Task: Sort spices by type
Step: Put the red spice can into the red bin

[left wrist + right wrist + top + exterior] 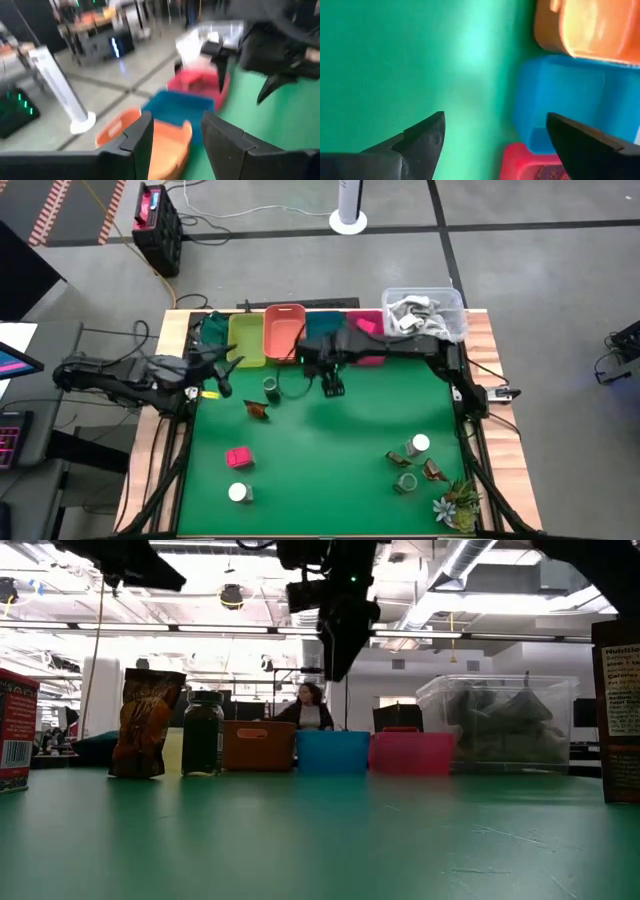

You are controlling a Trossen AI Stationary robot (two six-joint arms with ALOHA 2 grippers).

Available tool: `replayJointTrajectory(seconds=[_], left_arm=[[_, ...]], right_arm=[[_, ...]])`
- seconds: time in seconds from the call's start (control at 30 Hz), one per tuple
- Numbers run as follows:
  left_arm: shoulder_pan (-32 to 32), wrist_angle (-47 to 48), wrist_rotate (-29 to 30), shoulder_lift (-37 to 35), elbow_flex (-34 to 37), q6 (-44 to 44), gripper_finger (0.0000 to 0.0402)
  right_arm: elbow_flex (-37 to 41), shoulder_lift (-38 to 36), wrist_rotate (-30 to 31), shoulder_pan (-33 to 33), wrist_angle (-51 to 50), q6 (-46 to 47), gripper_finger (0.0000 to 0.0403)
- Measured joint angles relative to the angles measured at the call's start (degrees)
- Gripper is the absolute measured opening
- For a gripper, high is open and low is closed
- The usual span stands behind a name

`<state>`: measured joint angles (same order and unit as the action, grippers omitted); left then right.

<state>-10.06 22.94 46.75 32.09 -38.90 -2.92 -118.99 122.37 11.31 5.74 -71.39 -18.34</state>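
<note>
Your right gripper (pixel 333 387) hangs above the green worktop (pixel 330 460), just in front of the blue bin (pixel 322 328), with its fingers spread wide and nothing in them. Your left gripper (pixel 222 372) is up by the yellow bin (pixel 247 338); its fingers (pixel 137 142) stand a little apart with nothing between them.

The closest spices are the little green jar (pixel 270 387) and the brown sachet (pixel 259 410), both near the right gripper. The pink block (pixel 238 456) and a white-capped jar (pixel 239 492) sit nearer the front.

I think you should pick the green jar next. Come straight down over it, keep the fingers wide, squeeze its sides gently, then lift slowly so it does not tip.
</note>
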Motion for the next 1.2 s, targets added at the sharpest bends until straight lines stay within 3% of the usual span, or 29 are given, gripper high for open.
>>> replayJointTrajectory(seconds=[0.13, 0.4, 0.57, 0.7, 0.87, 1.2], left_arm=[[-3.99, 2.81, -1.21, 6.97, -3.3, -2.01, 0.0149], [-18.33, 5.58, -3.89, 18.67, -10.52, -2.37, 0.0148], [-24.75, 12.34, -17.74, 22.17, -10.85, -9.07, 0.0148], [-26.43, 15.41, -25.27, 22.89, -10.85, -24.7, 0.0148], [-27.12, 15.68, -28.74, 24.63, -10.88, -43.15, 0.0148], [-32.25, 19.97, -29.28, 34.94, -10.88, -52.61, 0.0195]], right_arm=[[9.92, -5.24, 0.84, -4.03, 10.02, 0.49, 0.0352], [39.83, -24.07, 0.83, -5.92, 31.62, 9.21, 0.0319], [51.96, -31.78, 1.05, -7.3, 44.38, 12.94, 0.0318], [54.22, -33.48, 4.24, -9.13, 52.54, 12.07, 0.0318], [53.78, -33.05, 7.37, -10.73, 55.84, 11.0, 0.0317], [53.69, -33.07, 8.54, -11.39, 56.22, 11.42, 0.0317]])
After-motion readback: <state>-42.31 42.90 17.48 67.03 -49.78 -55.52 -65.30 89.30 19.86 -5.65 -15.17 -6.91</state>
